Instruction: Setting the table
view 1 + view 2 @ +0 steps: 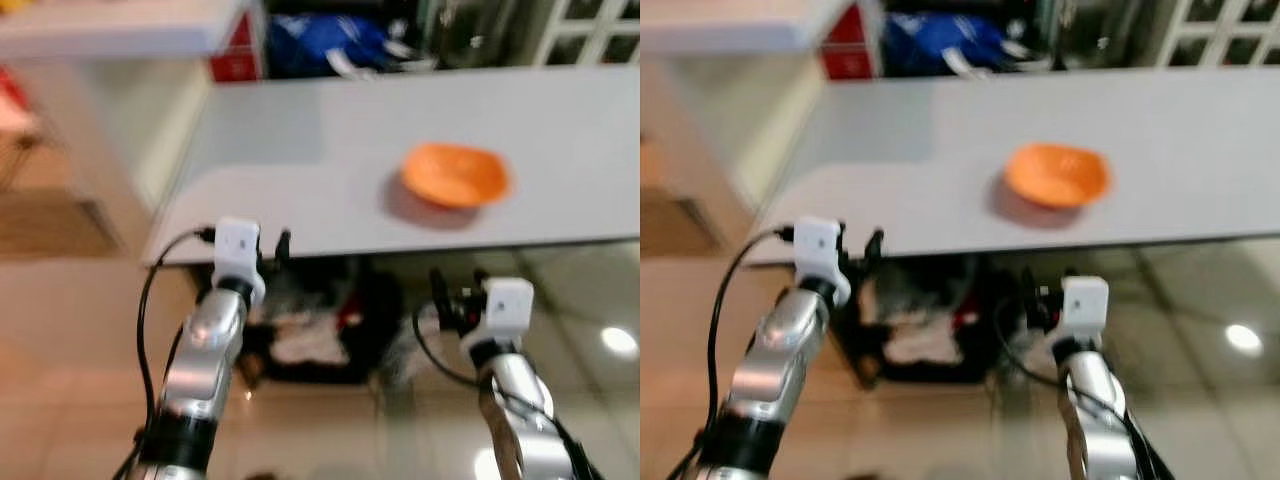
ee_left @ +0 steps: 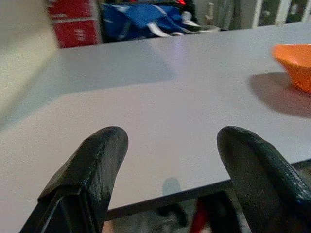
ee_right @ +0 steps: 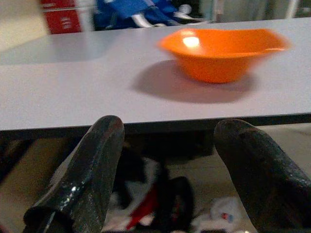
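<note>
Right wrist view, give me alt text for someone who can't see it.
An orange bowl sits on a grey table, beyond the right gripper, whose two black fingers are spread open below the table's near edge.

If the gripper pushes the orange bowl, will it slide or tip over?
The orange bowl looks like thin plastic, so probably light and stiff. On the smooth grey table it would likely slide easily. Its narrow base and flared rim suggest a rim push might tip it.
</note>
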Motion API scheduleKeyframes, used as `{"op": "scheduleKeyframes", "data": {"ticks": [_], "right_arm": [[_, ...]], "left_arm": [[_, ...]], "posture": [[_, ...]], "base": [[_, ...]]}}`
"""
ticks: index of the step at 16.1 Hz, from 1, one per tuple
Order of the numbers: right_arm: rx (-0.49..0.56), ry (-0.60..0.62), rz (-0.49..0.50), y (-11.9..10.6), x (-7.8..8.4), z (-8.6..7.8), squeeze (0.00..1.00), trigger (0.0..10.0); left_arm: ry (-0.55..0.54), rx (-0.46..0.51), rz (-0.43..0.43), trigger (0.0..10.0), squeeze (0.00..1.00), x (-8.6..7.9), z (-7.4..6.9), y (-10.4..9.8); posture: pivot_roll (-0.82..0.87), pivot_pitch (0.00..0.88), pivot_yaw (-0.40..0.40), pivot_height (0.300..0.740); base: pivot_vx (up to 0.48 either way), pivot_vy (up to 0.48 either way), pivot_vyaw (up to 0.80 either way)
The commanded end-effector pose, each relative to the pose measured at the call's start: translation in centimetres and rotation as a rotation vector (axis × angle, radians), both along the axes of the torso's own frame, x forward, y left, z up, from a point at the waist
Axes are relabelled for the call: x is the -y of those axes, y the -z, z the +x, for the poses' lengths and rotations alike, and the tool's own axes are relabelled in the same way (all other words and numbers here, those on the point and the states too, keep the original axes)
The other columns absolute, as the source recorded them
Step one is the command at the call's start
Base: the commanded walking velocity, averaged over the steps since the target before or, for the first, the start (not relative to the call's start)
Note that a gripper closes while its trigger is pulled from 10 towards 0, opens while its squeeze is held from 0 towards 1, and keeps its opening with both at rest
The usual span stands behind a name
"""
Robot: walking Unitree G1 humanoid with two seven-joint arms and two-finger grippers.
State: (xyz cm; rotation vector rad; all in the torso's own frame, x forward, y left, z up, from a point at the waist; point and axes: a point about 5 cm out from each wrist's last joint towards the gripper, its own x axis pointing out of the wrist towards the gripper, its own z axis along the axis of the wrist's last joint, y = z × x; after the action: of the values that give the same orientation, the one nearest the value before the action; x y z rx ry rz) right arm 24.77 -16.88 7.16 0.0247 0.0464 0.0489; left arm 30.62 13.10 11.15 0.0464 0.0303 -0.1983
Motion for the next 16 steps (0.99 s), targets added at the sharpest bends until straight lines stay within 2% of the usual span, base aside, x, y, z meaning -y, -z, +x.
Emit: {"op": "scheduleKeyframes", "data": {"ticks": [1,6,8,12,15,16], "right_arm": [[0.023,-0.026,0.011,-0.5,-0.7,0.4,0.0,10.0],[0.021,-0.011,0.014,-0.5,-0.7,0.7,0.0,10.0],[0.053,0.014,0.013,-1.0,-0.4,0.9,0.0,10.0],[0.109,0.063,-0.028,-1.9,0.5,0.6,0.0,10.0],[0.117,0.053,-0.044,-1.9,0.2,-0.1,0.0,10.0],[0.111,0.049,-0.04,-1.8,0.0,-0.1,0.0,10.0]], "left_arm": [[-0.028,-0.002,0.02,10.0,0.0,-0.9,0.0,0.0],[-0.033,-0.012,0.027,10.0,0.0,-0.9,0.0,0.3],[-0.022,-0.006,0.032,10.0,0.0,-0.9,0.3,0.2],[-0.022,0.02,0.043,10.0,0.0,-2.5,-0.1,0.0],[0.008,-0.02,0.087,10.0,0.0,-3.3,-0.4,0.9],[-0.004,0.005,0.088,10.0,0.0,-3.3,-0.1,0.5]], "posture": [[0.0,0.0,0.027,0.74],[0.0,0.0,0.028,0.74],[-0.01,0.0,0.032,0.74],[-0.01,0.0,0.037,0.74],[-0.01,0.0,0.035,0.74],[-0.01,0.0,0.037,0.74]], "base": [[0.0,0.48,0.68],[0.0,0.478,0.0],[0.0,0.478,0.0],[0.0,0.478,0.0],[0.0,0.479,0.0],[0.0,0.0,0.0]]}}
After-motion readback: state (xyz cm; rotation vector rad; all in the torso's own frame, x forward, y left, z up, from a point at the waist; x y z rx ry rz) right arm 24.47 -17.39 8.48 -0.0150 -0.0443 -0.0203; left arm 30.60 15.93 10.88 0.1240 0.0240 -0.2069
